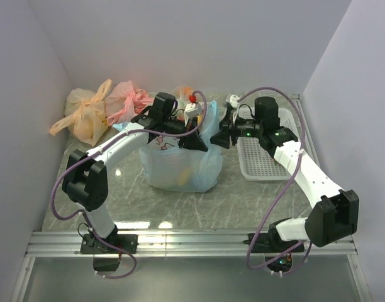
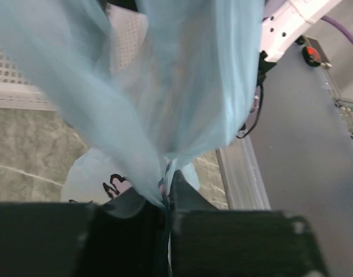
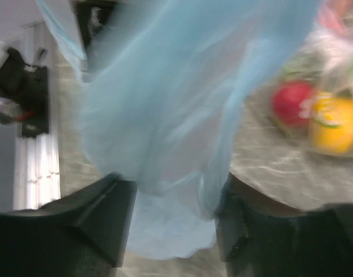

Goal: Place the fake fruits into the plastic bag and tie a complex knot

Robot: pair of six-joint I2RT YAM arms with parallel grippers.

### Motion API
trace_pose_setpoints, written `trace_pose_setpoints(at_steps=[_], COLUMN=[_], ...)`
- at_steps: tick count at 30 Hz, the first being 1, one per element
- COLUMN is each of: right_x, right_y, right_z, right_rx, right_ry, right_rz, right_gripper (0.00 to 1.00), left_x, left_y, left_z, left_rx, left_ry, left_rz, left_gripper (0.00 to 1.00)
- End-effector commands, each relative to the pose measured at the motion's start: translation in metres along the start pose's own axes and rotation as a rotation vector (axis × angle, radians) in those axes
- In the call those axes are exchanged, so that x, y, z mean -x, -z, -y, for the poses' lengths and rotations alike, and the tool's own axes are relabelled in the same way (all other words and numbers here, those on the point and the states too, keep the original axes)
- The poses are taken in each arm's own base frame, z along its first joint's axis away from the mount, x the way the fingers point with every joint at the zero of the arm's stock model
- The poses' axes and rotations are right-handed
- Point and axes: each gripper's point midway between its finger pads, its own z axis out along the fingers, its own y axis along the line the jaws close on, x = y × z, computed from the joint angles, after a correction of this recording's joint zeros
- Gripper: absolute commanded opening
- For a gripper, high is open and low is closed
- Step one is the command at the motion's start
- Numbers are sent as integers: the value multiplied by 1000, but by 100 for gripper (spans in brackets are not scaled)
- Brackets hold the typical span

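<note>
The light blue plastic bag (image 1: 180, 167) stands mid-table, with yellow and orange fruit shapes (image 1: 186, 173) showing through its wall. My left gripper (image 1: 195, 141) is at the bag's top right and is shut on a bunched strip of the blue plastic (image 2: 165, 199); the film (image 2: 165, 86) stretches away from it. My right gripper (image 1: 221, 135) is just right of the bag's top, jaws apart, with a fold of blue plastic (image 3: 165, 133) hanging loosely between its fingers (image 3: 101, 213). No knot shows.
A white perforated tray (image 1: 268, 151) lies to the right of the bag. An orange-yellow bag (image 1: 85, 116) and a pink bag (image 1: 129, 100) sit at the back left. A red fruit (image 3: 292, 104) and a yellow one (image 3: 335, 127) lie beyond the bag in clear wrapping.
</note>
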Motion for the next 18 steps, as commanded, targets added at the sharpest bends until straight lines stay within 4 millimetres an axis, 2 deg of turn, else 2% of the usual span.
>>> trace_pose_setpoints(at_steps=[1, 2, 3, 4, 5, 6, 7, 8, 10, 12, 14, 18], right_x=[13, 10, 10, 26, 21, 31, 31, 34, 32, 30, 27, 24], right_y=[-7, -10, -13, -13, -16, -16, -16, -14, -10, -9, -8, -9], right_z=[-12, -10, -11, -12, -11, -10, -7, -7, -6, -7, -10, -8], right_rx=[66, 66, 71, 80, 94, 94, 77, 71, 48, 50, 63, 64], right_ry=[56, 37, -23, -43, -144, -155, -172, -177, -173, -162, -163, -163], right_rz=[14, 5, -3, 7, -21, -16, -23, -16, -6, -10, -20, -30], right_gripper=[47, 37, 0, 0, 0, 0, 0, 0, 0, 0, 0, 0], left_x=[13, 16, 19, 21, 30, 28, 27, 32, 11, 4, -19, -54], left_y=[0, 1, 3, 8, 13, 18, 26, 34, 47, 57, 62, 66], left_z=[0, -4, -12, -16, -13, -12, -18, -12, -7, -6, -1, -10], left_rx=[26, 69, 136, 184, 226, 258, 311, 331, 327, 323, 300, 269], left_ry=[-55, -68, -64, -61, -90, -82, -141, -184, -250, -356, -342, -336], left_rz=[24, 27, 30, 30, 36, 23, -4, -23, -134, -204, -293, -399], left_gripper=[16, 21, 27, 30, 35, 44, 48, 50, 60, 68, 69, 70])
